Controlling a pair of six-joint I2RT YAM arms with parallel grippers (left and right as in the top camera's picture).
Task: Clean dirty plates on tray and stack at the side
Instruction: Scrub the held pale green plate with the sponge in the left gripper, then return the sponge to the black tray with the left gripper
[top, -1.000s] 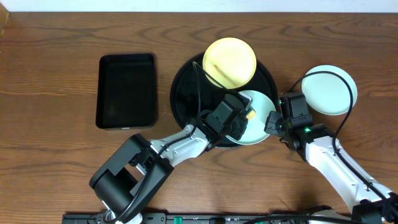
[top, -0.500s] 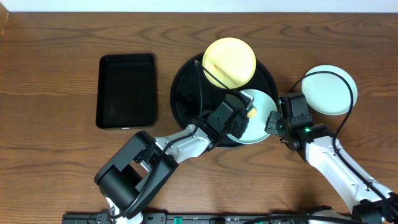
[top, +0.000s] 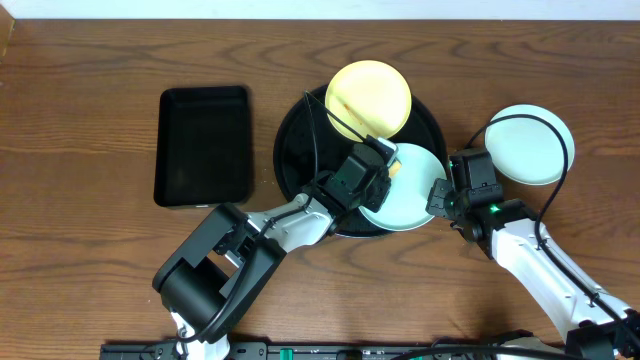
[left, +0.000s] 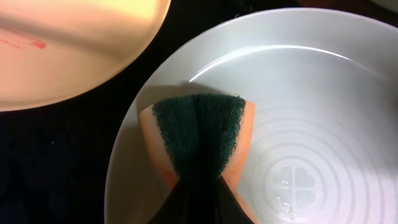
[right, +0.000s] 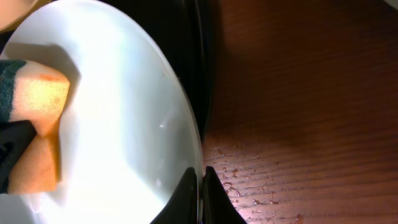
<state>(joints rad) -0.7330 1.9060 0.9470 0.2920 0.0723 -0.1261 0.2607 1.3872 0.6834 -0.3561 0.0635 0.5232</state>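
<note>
- Gripper status: the left gripper (top: 378, 166) is clamped tight on a folded orange sponge with a dark green scouring face (left: 199, 134). It presses the sponge onto the left part of a pale mint-blue round plastic plate (top: 412, 196).
- The right gripper (top: 437, 196) is closed to a narrow pinch on that plate's right rim, steadying it.
- The mint-blue plate lies at the right front of the large round glossy black tray (top: 295, 150), its right edge overhanging the tray rim.
- Step in hand, as judged: scrubbing this plate. Sweep the sponge in short arcs across the whole face, with the green side down. Hold the rim pinch firm so the plate cannot spin or slide.
- A pale yellow round plastic plate (top: 370, 100) with a red smear sits just beside the sponge at the tray's far side. Limit strokes in that direction.
- A second mint-blue plate (top: 530, 145) rests on the wooden worktop (top: 100, 100) to the right, near the right arm. It marks the likely stacking spot.
- Droplets (right: 236, 174) wet the worktop beside the tray rim, so expect slip there.
- A rectangular black tray (top: 203, 145) lies well apart to the left, with open worktop around it.
</note>
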